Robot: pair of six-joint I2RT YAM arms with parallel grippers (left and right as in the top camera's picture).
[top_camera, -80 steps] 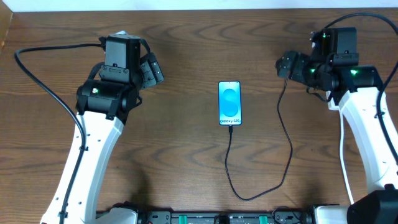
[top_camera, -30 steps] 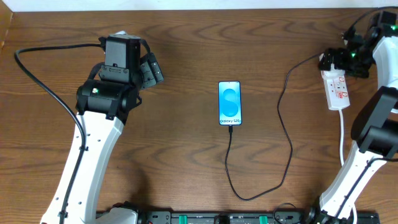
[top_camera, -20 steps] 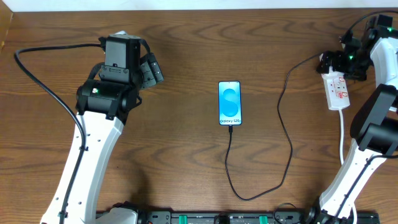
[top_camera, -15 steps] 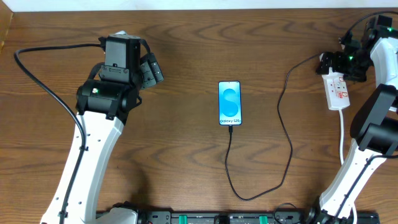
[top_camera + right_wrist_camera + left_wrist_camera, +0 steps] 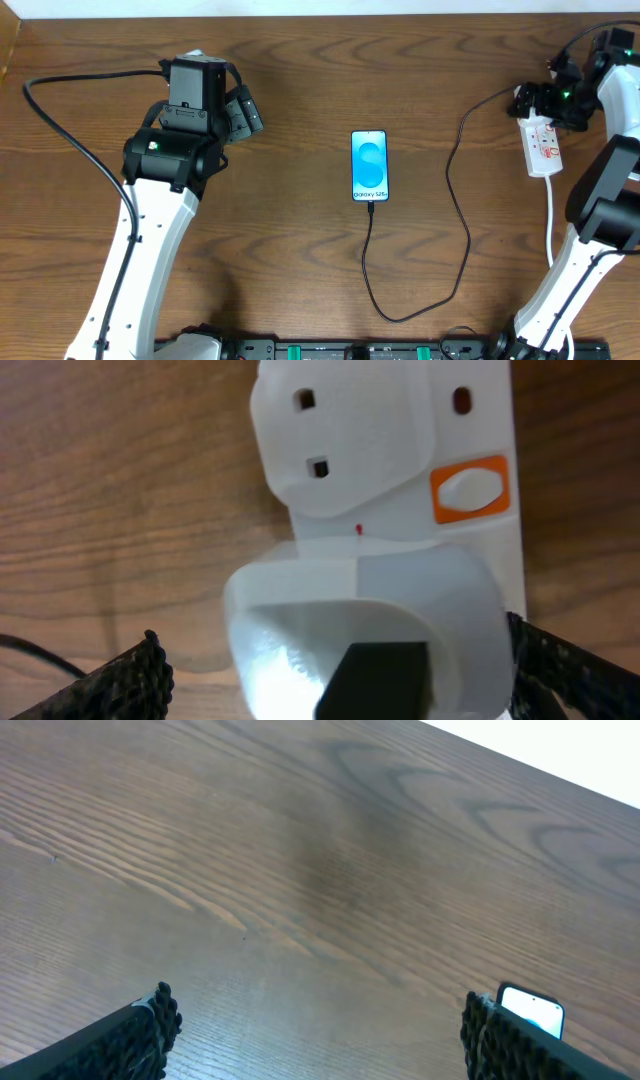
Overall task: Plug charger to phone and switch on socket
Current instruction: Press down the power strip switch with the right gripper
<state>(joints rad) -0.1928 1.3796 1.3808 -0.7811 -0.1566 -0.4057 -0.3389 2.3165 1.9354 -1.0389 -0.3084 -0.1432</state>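
Observation:
The phone [image 5: 369, 165] lies screen-up mid-table, its blue screen lit. The charger's thin black cable [image 5: 462, 240] runs from the phone's near end, loops toward the front edge and rises to the white adapter [image 5: 524, 98]. The adapter sits on the far end of the white power strip [image 5: 545, 148]. In the right wrist view the adapter [image 5: 360, 610] stands on the strip [image 5: 480, 420] beside an orange switch [image 5: 470, 488]. My right gripper [image 5: 335, 660] is open and straddles the adapter; it also shows overhead [image 5: 542, 100]. My left gripper [image 5: 243, 115] is open and empty, left of the phone.
The power strip's thicker white cord [image 5: 551, 215] runs toward the front edge beside my right arm. The phone's corner [image 5: 532, 1009] peeks from behind my left gripper's [image 5: 320, 1030] right finger. The table's far edge [image 5: 320, 14] lies behind both arms.
Since 2.7 s ago my right arm has swung right from the cable's upper end to the strip's far end. Over the last second it barely moves. The left arm is still.

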